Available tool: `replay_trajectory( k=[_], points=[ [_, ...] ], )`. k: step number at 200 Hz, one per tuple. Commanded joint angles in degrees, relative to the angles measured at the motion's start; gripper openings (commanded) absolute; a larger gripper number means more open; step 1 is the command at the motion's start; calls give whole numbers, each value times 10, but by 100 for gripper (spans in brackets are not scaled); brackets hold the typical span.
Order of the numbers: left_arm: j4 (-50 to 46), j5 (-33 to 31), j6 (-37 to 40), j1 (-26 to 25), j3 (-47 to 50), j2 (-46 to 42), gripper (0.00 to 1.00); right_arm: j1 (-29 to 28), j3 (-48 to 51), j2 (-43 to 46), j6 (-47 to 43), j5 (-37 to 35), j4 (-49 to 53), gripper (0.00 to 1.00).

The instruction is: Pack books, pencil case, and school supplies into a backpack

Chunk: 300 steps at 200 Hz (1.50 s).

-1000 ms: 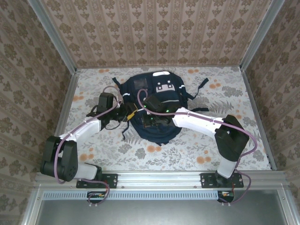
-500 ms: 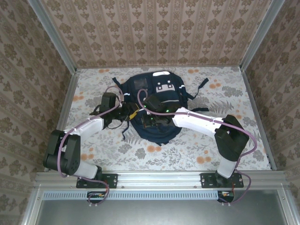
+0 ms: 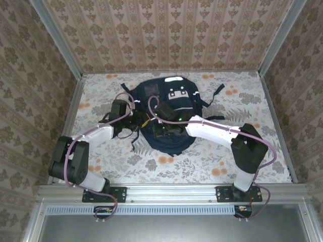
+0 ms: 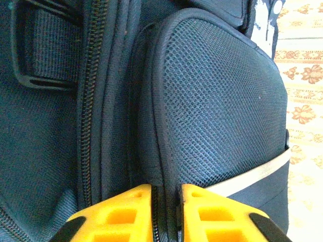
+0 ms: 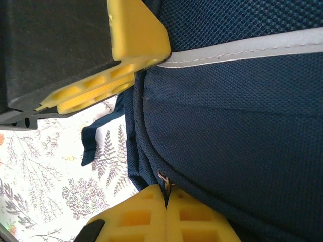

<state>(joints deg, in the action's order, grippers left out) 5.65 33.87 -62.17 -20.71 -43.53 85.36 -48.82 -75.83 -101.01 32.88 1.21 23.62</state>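
The navy backpack lies flat in the middle of the table, white stripes facing up. My left gripper is at its left side. In the left wrist view its yellow fingers pinch a ridge of fabric beside the mesh side pocket, with the zipper just left of it. My right gripper is shut on a small metal zipper pull at the bag's edge, and sits over the bag's near part. The books, pencil case and school supplies are out of view.
The floral table cover surrounds the bag. Dark straps trail at the back right and near left. Patterned walls close in the left, back and right sides. The other arm's yellow finger hangs close above the bag.
My left gripper has moved right onto the backpack's left side and closed on its fabric edge. The right arm and the backpack have stayed still.
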Motion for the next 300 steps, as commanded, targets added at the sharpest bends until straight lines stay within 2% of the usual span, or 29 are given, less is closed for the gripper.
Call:
replay_trajectory(
  k=[1,20,62,103,120,142,154,175,202,243,300],
  points=[
    [7,0,9,-4,-20,4,8,-1,-28,11,6,-46,41,0],
    [-15,-13,27,9,-17,-4,2,3,-6,32,11,-92,66,0],
    [-46,7,69,57,-21,-14,0,49,85,106,-5,-146,85,0],
    [-69,7,91,77,-41,-4,0,120,118,156,-6,-157,89,0],
    [-74,5,95,85,-46,-5,0,122,105,153,-11,-156,93,0],
    [-97,-3,103,85,-48,-22,0,104,84,138,-19,-110,77,0],
    [-114,-10,104,86,-44,-39,10,82,66,121,-30,-93,75,0],
    [-140,-24,97,86,-24,-77,34,41,17,82,-48,-69,56,0],
    [-148,-33,63,78,21,-139,49,17,-35,41,-49,-9,30,0],
    [-109,-38,2,41,69,-183,54,8,-68,16,-43,39,5,0],
    [-43,-36,-36,18,51,-135,52,8,-38,29,-38,54,-3,0]
  ],
)
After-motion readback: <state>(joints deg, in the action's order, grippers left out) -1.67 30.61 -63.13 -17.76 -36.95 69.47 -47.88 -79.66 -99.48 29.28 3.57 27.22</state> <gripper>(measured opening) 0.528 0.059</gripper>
